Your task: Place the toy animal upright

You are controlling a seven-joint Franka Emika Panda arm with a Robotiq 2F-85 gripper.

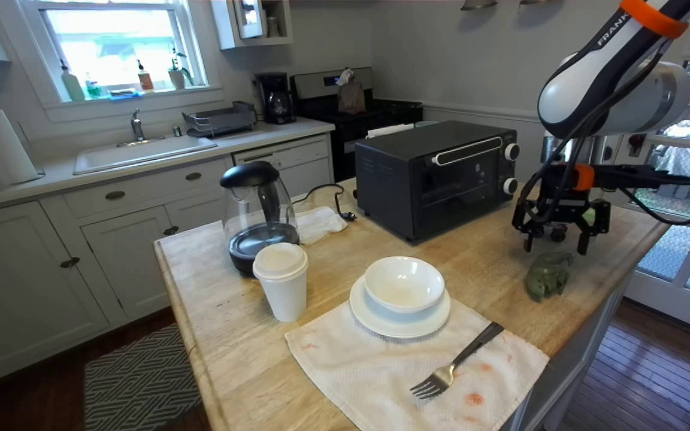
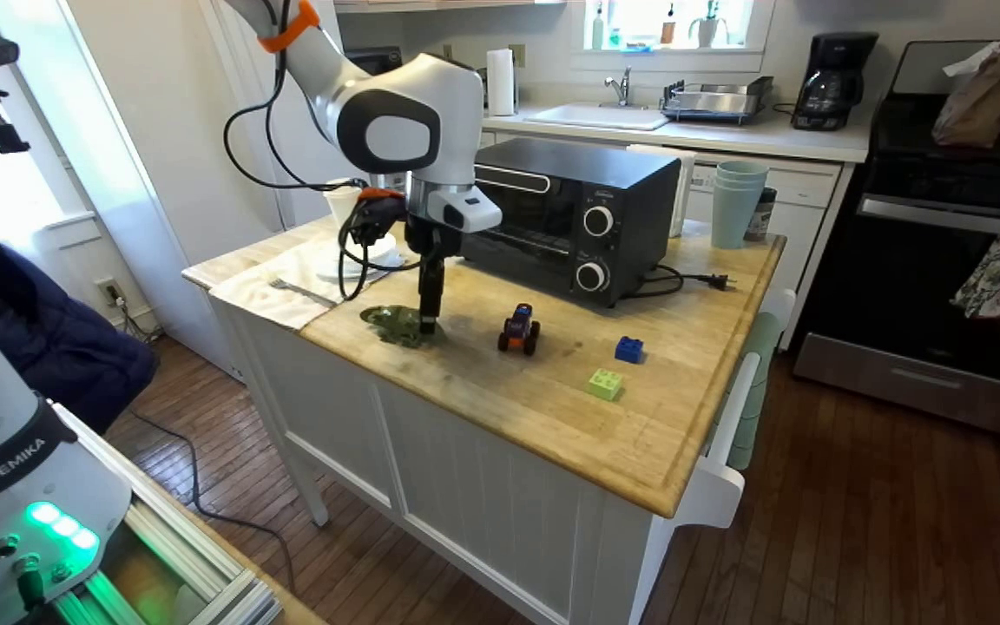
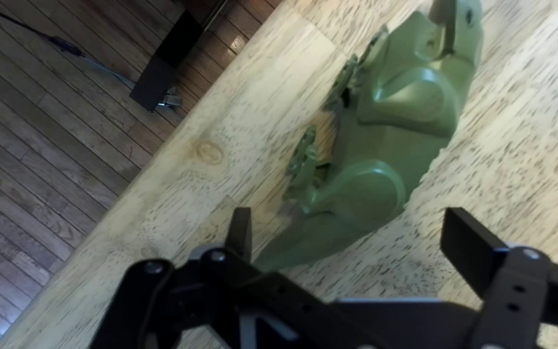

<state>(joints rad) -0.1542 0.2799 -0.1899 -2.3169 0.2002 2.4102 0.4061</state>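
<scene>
The dark green, glossy moulded toy animal point(image 3: 380, 126) lies on its side on the pale wooden tabletop point(image 3: 516, 160), legs toward the nearby edge. At its tail end the black two-fingered gripper point(image 1: 555, 244) stands spread wide, pinching nothing. Closing here would probably catch only the tapering tail, so the body could swivel or slip; a shove edgeward might drop it onto the brown plank floor point(image 3: 66, 145). Farther off, the boxy black toaster oven point(image 1: 441, 179) may cramp a wide turn.

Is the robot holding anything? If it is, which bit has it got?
Nothing is held: the gripper is open, and the green toy animal lies on its side on the wooden tabletop.
</scene>
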